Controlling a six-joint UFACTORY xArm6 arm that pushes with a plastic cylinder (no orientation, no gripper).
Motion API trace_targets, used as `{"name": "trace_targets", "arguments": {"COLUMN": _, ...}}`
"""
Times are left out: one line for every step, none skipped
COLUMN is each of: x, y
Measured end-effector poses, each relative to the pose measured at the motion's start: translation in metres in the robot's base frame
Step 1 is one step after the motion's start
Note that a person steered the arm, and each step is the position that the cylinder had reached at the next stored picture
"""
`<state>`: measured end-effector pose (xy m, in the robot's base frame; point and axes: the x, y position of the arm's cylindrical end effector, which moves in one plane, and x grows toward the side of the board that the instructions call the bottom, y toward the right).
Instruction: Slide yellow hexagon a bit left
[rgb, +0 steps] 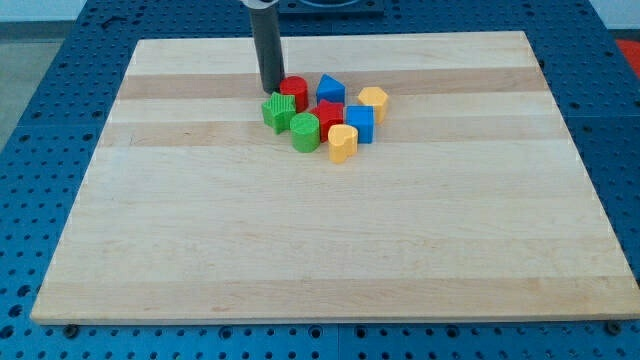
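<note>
The yellow hexagon (374, 101) sits at the right end of a tight cluster of blocks in the upper middle of the wooden board (320, 240). It touches the blue cube (360, 123) below it. My tip (271, 90) is at the cluster's left end, just left of the red cylinder (293, 92) and above the green star-shaped block (279, 111). The whole cluster lies between my tip and the yellow hexagon.
The cluster also holds a blue triangular block (330, 88), a red block (329, 115), a green cylinder (306, 131) and a yellow heart-shaped block (342, 143). The board lies on a blue perforated table (40, 120).
</note>
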<state>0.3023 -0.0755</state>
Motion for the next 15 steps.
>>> {"name": "trace_targets", "arguments": {"x": 0.000, "y": 0.016}}
{"name": "trace_targets", "arguments": {"x": 0.000, "y": 0.020}}
{"name": "trace_targets", "arguments": {"x": 0.000, "y": 0.013}}
{"name": "trace_targets", "arguments": {"x": -0.004, "y": 0.008}}
{"name": "trace_targets", "arguments": {"x": -0.007, "y": 0.008}}
{"name": "trace_targets", "arguments": {"x": -0.021, "y": 0.008}}
{"name": "trace_targets", "arguments": {"x": -0.068, "y": 0.010}}
{"name": "trace_targets", "arguments": {"x": -0.093, "y": 0.050}}
{"name": "trace_targets", "arguments": {"x": -0.092, "y": 0.094}}
{"name": "trace_targets", "arguments": {"x": -0.092, "y": 0.109}}
{"name": "trace_targets", "arguments": {"x": -0.092, "y": 0.111}}
{"name": "trace_targets", "arguments": {"x": -0.070, "y": 0.155}}
{"name": "trace_targets", "arguments": {"x": -0.057, "y": 0.219}}
{"name": "trace_targets", "arguments": {"x": -0.034, "y": 0.251}}
{"name": "trace_targets", "arguments": {"x": 0.001, "y": 0.253}}
